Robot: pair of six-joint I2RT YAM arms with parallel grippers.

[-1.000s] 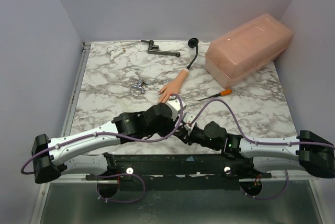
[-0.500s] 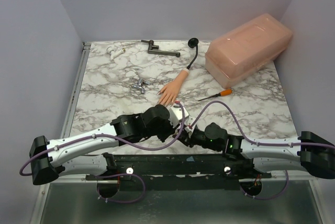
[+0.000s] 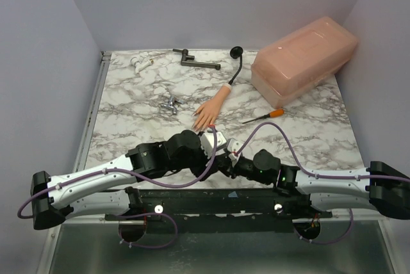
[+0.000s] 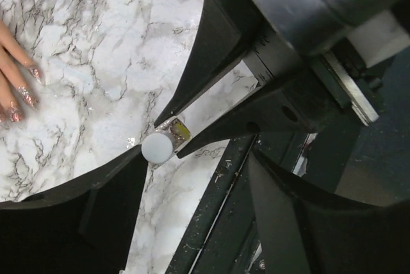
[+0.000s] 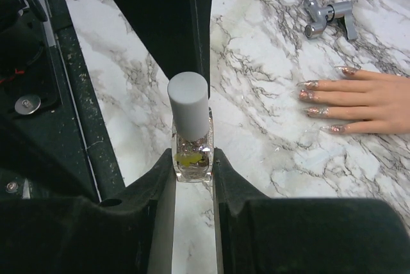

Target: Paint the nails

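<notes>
At the near edge of the marble bench (image 3: 125,117) the two arms meet. The right gripper (image 5: 192,173) is clamped on a small clear polish bottle (image 5: 190,153), which stands upright between its fingers with a pale grey cap (image 5: 188,104) on top. The left gripper (image 4: 195,159) stands apart, its jaws wide, one finger just beside the cap; whether it touches the cap cannot be told. Just beyond them the peach mannequin hand (image 3: 208,112) lies flat on the bench, fingers pointing toward the arms. The nails (image 5: 306,95) are at its fingertips, near the bottle but apart from it, with a glittery pinkish tint. A silver metal fitting (image 3: 170,104) lies to the left of the hand. An orange-handled tool (image 3: 272,114) lies to its right. The hand's thin black stem (image 3: 238,69) curves away toward the back. A dark metal bracket (image 3: 195,61) rests at the far edge and a pinkish translucent box (image 3: 304,59) fills the far right corner.
</notes>
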